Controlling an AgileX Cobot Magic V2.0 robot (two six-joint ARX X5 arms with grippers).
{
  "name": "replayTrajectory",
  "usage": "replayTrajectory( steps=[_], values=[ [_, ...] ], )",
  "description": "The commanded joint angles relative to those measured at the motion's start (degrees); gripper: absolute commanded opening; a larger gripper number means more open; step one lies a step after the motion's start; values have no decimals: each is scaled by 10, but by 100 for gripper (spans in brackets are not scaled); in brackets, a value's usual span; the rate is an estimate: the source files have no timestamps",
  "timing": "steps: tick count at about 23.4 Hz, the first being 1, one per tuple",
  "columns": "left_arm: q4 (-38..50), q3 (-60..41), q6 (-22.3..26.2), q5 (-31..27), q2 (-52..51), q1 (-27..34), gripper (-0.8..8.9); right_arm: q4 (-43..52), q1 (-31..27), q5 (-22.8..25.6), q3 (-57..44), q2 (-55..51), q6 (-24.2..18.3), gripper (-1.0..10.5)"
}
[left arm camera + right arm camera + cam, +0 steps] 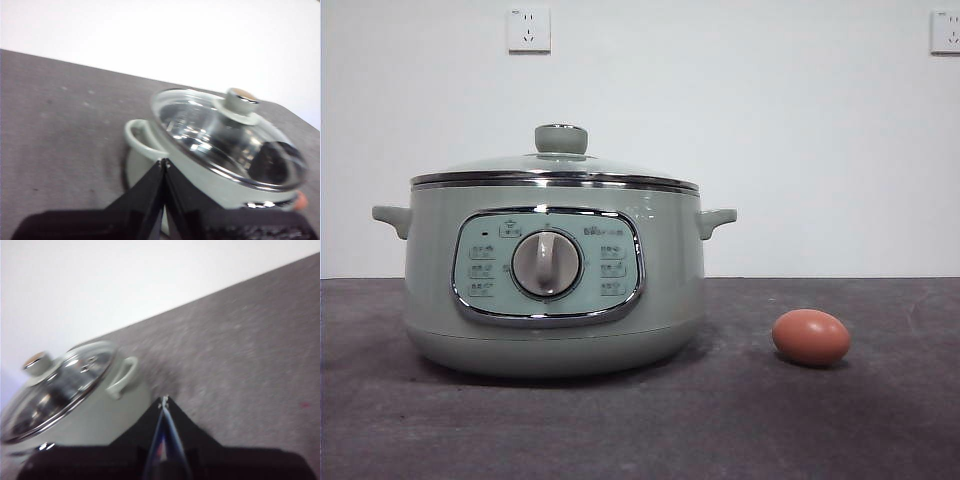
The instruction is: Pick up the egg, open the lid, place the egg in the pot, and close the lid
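Both arms hung back above the table (880, 430), the left gripper (164, 163) and right gripper (163, 401) each pinched together. The glossy sage-green pot (555, 290) wore its domed lid (555, 168); the matte brown egg (811, 337) lay beside it on grey felt.

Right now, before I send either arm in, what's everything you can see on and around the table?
pot: one, sage green, on the table, left of centre in the front view
lid: one, pale green with chrome rim, closed on the pot
egg: one, reddish-brown, lying on the table beside the pot, apart from it
table: one, dark grey
wall sockets: two, white, high on the wall behind
left gripper: one, black, shut, above the table near the pot
right gripper: one, black, shut, above the table near the pot
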Motion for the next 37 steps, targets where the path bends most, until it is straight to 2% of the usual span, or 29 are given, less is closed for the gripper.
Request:
replayTrajectory(
  steps=[1, 6, 12, 14, 22, 29, 30, 33, 34, 35, 36, 37],
  values=[
    [-15, 34, 0, 31, 26, 1, -6, -39, 2, -39, 53, 47, -49, -12],
    [-78, 111, 52, 90, 92, 1, -6, -154, 2, -115, 162, 144, -165, -12],
    [-180, 203, 139, 125, 144, -7, -6, -315, 10, -129, 286, 245, -288, -12],
    [-222, 231, 167, 135, 159, -14, -6, -358, 17, -128, 320, 271, -315, -12],
    [-403, 329, 264, 116, 203, -36, -6, -465, 55, -117, 401, 327, -341, -12],
    [-429, 342, 269, 31, 207, -48, -6, -505, 104, 14, 406, 329, -351, -12],
    [-429, 342, 269, 20, 207, -48, -6, -505, 110, 26, 406, 329, -351, -11],
    [-424, 342, 269, 22, 208, -48, 13, -503, 111, 25, 406, 329, -351, -8],
    [-424, 342, 267, 22, 209, -48, 101, -501, 111, 24, 406, 329, -349, 18],
    [-424, 342, 266, 22, 209, -48, 283, -499, 111, 24, 406, 329, -349, 101],
    [-423, 342, 263, 22, 209, -48, 454, -499, 111, 25, 406, 329, -346, 223],
    [-422, 342, 258, 22, 209, -48, 576, -499, 111, 25, 406, 329, -335, 417]
  ],
)
